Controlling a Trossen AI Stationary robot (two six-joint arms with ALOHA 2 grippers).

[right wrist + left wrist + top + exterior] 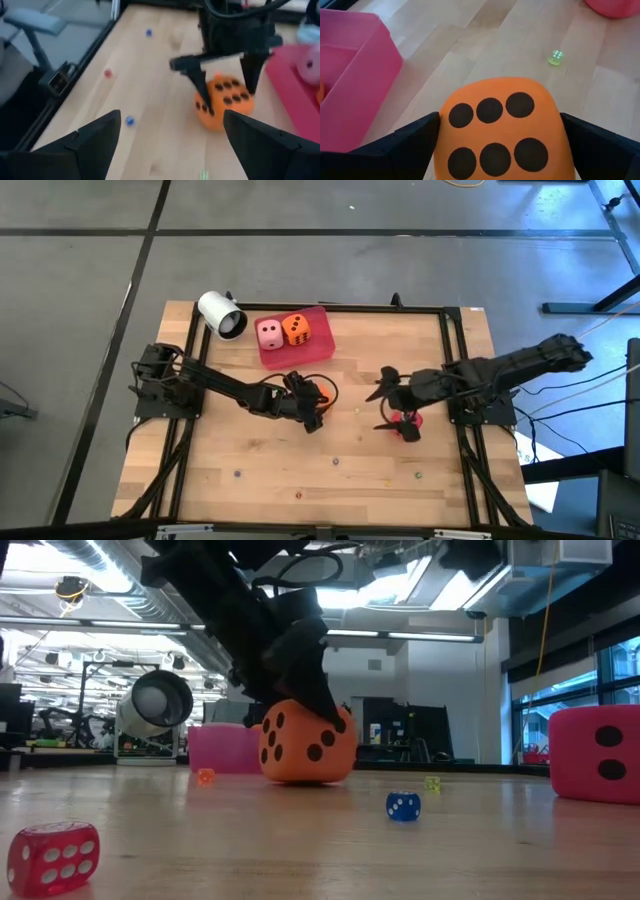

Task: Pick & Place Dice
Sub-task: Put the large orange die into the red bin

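Your left gripper [225, 82] straddles an orange die [502, 127] resting on the table [250, 470], its wide-open jaws on either side of it, while your right gripper [392, 408] hovers open well above the red die [407, 422].

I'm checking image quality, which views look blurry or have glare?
Right wrist view: soft throughout, the orange die and the left gripper around it smeared. Low view: bright ceiling lights glare behind the dark arm. Left wrist view: orange die sharp, pink tray slightly soft. High view: evenly lit.
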